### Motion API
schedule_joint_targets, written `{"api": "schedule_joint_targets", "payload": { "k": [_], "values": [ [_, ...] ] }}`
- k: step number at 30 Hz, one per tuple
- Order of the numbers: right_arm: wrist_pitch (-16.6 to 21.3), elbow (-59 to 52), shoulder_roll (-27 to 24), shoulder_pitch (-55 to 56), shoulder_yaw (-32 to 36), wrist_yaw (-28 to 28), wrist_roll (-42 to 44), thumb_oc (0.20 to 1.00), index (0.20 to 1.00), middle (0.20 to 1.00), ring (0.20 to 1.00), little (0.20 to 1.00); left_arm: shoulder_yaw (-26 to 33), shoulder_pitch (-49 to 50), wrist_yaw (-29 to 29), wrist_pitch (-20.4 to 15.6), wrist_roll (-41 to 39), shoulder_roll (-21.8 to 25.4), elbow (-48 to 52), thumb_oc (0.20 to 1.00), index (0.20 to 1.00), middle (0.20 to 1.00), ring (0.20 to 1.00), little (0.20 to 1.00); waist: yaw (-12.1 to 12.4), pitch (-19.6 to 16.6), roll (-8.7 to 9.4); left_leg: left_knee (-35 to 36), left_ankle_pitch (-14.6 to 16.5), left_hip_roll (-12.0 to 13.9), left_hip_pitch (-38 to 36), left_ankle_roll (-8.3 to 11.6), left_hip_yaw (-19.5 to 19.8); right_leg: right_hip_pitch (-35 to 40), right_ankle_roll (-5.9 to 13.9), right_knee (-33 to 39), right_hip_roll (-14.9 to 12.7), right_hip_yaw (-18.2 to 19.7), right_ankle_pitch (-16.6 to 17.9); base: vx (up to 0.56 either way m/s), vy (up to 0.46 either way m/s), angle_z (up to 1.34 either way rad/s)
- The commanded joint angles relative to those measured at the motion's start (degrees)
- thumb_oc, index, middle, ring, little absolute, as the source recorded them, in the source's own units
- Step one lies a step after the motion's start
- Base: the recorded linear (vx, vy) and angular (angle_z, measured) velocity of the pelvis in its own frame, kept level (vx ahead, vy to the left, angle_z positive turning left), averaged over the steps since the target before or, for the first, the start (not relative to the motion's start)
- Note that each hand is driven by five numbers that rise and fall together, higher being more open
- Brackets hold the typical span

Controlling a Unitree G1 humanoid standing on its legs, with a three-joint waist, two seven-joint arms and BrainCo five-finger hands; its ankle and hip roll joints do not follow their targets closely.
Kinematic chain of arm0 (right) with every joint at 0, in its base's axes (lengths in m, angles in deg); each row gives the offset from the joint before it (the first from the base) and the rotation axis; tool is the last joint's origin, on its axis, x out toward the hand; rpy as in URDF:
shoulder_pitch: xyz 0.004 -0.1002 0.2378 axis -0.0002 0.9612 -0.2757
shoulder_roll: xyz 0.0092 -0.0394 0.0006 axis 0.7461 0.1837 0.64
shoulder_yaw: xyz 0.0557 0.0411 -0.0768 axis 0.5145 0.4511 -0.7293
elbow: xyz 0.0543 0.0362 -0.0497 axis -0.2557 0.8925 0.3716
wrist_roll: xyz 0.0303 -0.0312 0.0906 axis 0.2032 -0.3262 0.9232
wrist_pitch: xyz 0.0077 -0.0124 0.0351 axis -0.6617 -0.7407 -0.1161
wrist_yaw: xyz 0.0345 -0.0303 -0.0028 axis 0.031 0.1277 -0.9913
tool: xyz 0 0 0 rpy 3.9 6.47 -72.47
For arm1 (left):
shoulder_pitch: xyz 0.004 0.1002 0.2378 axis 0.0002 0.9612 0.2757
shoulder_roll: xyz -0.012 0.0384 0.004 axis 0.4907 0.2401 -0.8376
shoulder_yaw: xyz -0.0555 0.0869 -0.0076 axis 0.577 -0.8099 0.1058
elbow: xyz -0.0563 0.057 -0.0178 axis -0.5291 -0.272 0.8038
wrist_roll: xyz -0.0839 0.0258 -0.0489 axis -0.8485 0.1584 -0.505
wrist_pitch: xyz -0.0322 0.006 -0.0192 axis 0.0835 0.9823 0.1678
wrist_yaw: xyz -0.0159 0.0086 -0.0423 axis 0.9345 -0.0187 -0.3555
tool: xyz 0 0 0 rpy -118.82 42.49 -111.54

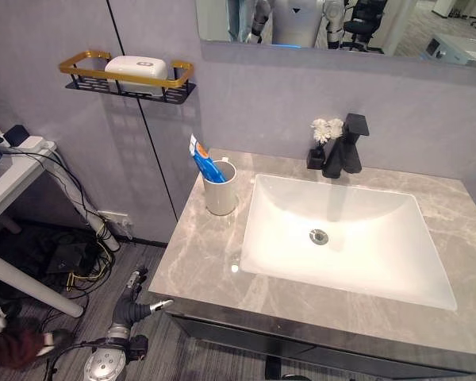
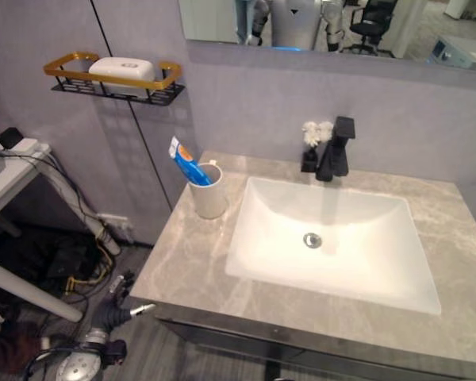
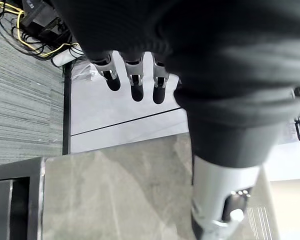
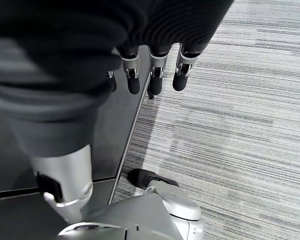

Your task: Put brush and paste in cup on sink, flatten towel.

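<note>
Your left hand (image 1: 136, 295) hangs low by the near left corner of the tabletop (image 1: 214, 262), fingers relaxed and empty, so judge the cup loading done: the blue paste (image 1: 206, 165) already stands in the white cup (image 1: 220, 189) left of the sink (image 1: 341, 238), and I cannot make out the brush or any towel, so look around slowly before reaching. The right wrist view gives you what the head views lack: the right hand (image 4: 155, 75), fingers loosely straight, holding nothing, hanging over the striped floor (image 4: 240, 110).
</note>
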State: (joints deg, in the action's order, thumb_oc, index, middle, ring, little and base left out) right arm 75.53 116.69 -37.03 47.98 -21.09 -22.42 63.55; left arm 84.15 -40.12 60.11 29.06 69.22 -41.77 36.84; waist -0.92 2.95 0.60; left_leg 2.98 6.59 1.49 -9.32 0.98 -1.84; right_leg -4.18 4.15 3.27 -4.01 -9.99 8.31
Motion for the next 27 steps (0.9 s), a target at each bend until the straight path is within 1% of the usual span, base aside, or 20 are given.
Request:
{"api": "schedule_joint_targets", "payload": {
  "k": [1, 4, 5, 9, 11, 15, 18, 27],
  "values": [
    [-0.19, 3.77, -0.09, -2.74, -0.48, 1.51, 0.14, 1.000, 1.000, 1.000, 1.000, 1.000, 4.99, -2.55, 1.88, -4.36, -2.96, 2.42, 11.33, 1.000, 1.000, 1.000, 1.000, 1.000, -0.38, 0.76, 2.18, 1.38, 0.99, -1.60, -1.83, -0.53, -0.37, -2.29, 5.29, -2.74, -3.24, 0.39, 1.54, -0.04, 0.004, 0.03],
    [-1.62, 6.49, -0.28, -3.58, -0.39, 1.20, -0.91, 1.000, 1.000, 1.000, 1.000, 1.000, 4.74, -5.18, -0.03, -4.44, -7.26, 3.51, 14.96, 1.000, 1.000, 1.000, 1.000, 1.000, -0.86, 0.44, 1.72, 2.02, 0.12, -2.05, -1.07, -0.54, -0.45, -2.69, 5.46, -0.91, -3.64, 0.79, 3.16, -0.06, 0.022, 0.04],
    [-1.62, 6.52, -0.27, -3.62, -0.37, 1.19, -0.92, 1.000, 1.000, 1.000, 1.000, 1.000, 4.76, -5.20, -0.06, -4.42, -7.30, 3.52, 14.97, 1.000, 1.000, 1.000, 1.000, 1.000, -0.84, 0.43, 1.73, 2.02, 0.11, -2.06, -1.03, -0.55, -0.46, -2.69, 5.47, -0.83, -3.64, 0.80, 3.23, 0.00, 0.000, 0.00],
    [-2.68, 7.53, -0.99, -5.71, -0.65, 0.90, -3.20, 1.000, 1.000, 1.000, 1.000, 1.000, 4.32, -6.65, -2.15, -4.61, -8.98, 4.87, 18.00, 1.000, 1.000, 1.000, 1.000, 1.000, -0.86, 0.13, 1.00, 2.02, 0.10, -3.00, -0.39, -0.70, -1.70, -3.93, 6.22, 1.59, -4.39, 2.42, 5.36, -0.02, 0.021, -0.04],
    [-2.57, 7.36, -1.12, -6.61, -0.75, 0.63, -3.20, 1.000, 1.000, 1.000, 1.000, 1.000, 4.00, -6.60, -2.97, -4.67, -9.50, 4.98, 18.21, 1.000, 1.000, 1.000, 1.000, 1.000, -0.77, 0.00, 0.72, 2.02, 0.13, -3.37, -0.37, -0.78, -2.48, -4.22, 6.35, 1.73, -4.40, 3.36, 5.53, -0.01, 0.017, -0.21],
    [-1.90, 5.83, -0.71, -6.96, -1.38, 0.49, -2.52, 1.000, 1.000, 1.000, 1.000, 1.000, 2.29, -7.42, -3.28, -4.48, -11.85, 3.56, 17.95, 1.000, 1.000, 1.000, 1.000, 1.000, -1.11, -0.45, 0.63, 2.02, 0.26, -3.44, -0.76, -0.88, -2.72, -3.98, 6.26, 1.73, -4.26, 4.31, 5.56, 0.01, -0.010, -0.16],
    [-1.67, 5.31, -0.46, -6.91, -1.34, 0.48, -1.97, 1.000, 1.000, 1.000, 1.000, 1.000, 1.49, -8.02, -3.86, -4.33, -11.05, 4.19, 18.95, 1.000, 1.000, 1.000, 1.000, 1.000, -1.47, -0.86, 0.44, 2.02, 0.36, -3.49, -0.77, -0.95, -2.81, -4.18, 6.27, 1.73, -4.19, 4.59, 5.49, 0.00, -0.005, -0.01],
    [-2.20, 6.97, -0.62, -6.62, -1.56, 0.19, -3.10, 1.000, 1.000, 1.000, 1.000, 1.000, 3.72, -9.39, -3.58, -5.31, -12.33, 5.51, 23.09, 1.000, 1.000, 1.000, 1.000, 1.000, -1.50, -1.36, 0.49, 2.02, 0.57, -3.34, -1.06, -0.85, -3.12, -3.94, 6.35, 1.73, -3.95, 4.67, 5.38, 0.01, -0.014, -0.08]
  ]
}}
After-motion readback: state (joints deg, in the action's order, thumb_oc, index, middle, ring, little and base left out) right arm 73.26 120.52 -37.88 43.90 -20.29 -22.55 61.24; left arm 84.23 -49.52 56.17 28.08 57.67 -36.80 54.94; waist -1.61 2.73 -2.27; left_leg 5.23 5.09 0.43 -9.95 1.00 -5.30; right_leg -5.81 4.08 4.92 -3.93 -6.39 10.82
